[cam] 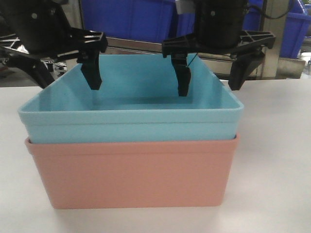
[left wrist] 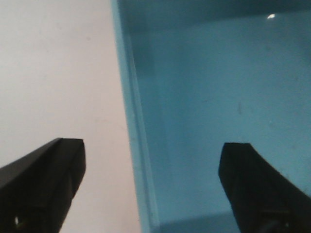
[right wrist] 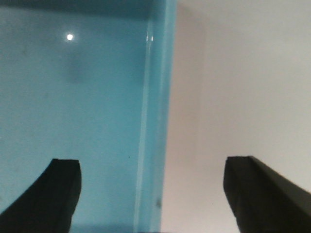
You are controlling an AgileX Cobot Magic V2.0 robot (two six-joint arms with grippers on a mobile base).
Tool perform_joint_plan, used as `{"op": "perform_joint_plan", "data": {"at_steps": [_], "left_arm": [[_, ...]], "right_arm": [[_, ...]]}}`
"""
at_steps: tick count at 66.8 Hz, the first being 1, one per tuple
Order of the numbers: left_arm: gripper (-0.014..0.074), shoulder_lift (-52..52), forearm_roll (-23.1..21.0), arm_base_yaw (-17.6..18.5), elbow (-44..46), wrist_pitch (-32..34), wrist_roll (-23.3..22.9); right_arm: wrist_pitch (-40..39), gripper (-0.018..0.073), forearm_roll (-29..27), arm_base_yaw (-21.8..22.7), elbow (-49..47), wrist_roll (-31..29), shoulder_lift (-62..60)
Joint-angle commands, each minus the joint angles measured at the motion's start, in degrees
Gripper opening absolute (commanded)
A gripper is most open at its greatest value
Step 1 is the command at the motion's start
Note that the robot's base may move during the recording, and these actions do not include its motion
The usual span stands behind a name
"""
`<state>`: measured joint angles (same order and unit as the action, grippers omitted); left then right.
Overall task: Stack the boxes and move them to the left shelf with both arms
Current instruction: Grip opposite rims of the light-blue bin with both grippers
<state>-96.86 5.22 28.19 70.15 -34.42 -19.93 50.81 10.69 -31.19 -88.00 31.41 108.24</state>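
We see the light turquoise open-top plastic bin [cam: 131,121] nested in the salmon pink plastic bin [cam: 131,174], mid-frame on the white table [cam: 272,170]. Both jaws gape wide. The black pronged left gripper [cam: 68,73] straddles its left wall, the right gripper [cam: 212,77] its right wall, gripping nothing. Dark blue crates [cam: 131,19] sit along the top.

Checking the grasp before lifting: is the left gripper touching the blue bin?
Apart. The left wrist view shows the left gripper open, straddling the blue bin wall, gaps both sides.
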Motion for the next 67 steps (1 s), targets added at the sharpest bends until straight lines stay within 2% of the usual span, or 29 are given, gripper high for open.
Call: {"op": "perform_joint_plan", "data": {"at_steps": [1, 20, 24, 29, 34, 45, 50, 51, 55, 67], "left_arm": [[0.0462, 0.59, -0.36, 0.20, 2.12, 3.10, -0.13], [0.0461, -4.96, -0.92, 0.20, 2.12, 3.21, -2.17], [0.0461, -5.93, -1.34, 0.20, 2.12, 3.51, -2.17], [0.0451, -6.71, -1.50, 0.20, 2.12, 3.51, -2.17], [0.0395, -7.18, -1.64, 0.20, 2.12, 3.51, -2.17], [0.0136, -7.25, -1.64, 0.20, 2.12, 3.31, -2.17], [-0.0020, -7.25, -1.64, 0.20, 2.12, 3.16, -2.17], [-0.0028, -7.25, -1.64, 0.20, 2.12, 3.16, -2.17], [0.0004, -7.25, -1.64, 0.20, 2.12, 3.16, -2.17], [-0.0008, -6.37, -1.73, 0.20, 2.27, 0.88, -3.47]], "right_arm": [[-2.27, 0.0624, 1.11, 0.21, -1.76, -0.80, -1.82], [-4.19, 0.0619, 1.16, 0.21, -1.60, -2.86, 1.82], [-4.44, 0.0585, 1.16, 0.21, -1.55, -3.22, 2.18], [-4.44, 0.0493, 1.24, 0.21, -1.55, -3.80, 2.43], [-4.38, 0.0358, 1.24, 0.21, -1.55, -3.92, 2.43], [-4.05, 0.0038, 1.24, 0.21, -1.55, -3.97, 2.43], [-4.05, 0.0064, 1.24, 0.21, -1.55, -3.97, 2.43], [-4.05, 0.0062, 1.39, 0.21, -1.55, -3.97, 2.43], [-4.47, 0.0055, 1.85, 0.21, -1.55, -3.97, 2.43], [-3.84, 0.0056, 3.33, 0.21, -1.55, -3.97, 2.00]]}}
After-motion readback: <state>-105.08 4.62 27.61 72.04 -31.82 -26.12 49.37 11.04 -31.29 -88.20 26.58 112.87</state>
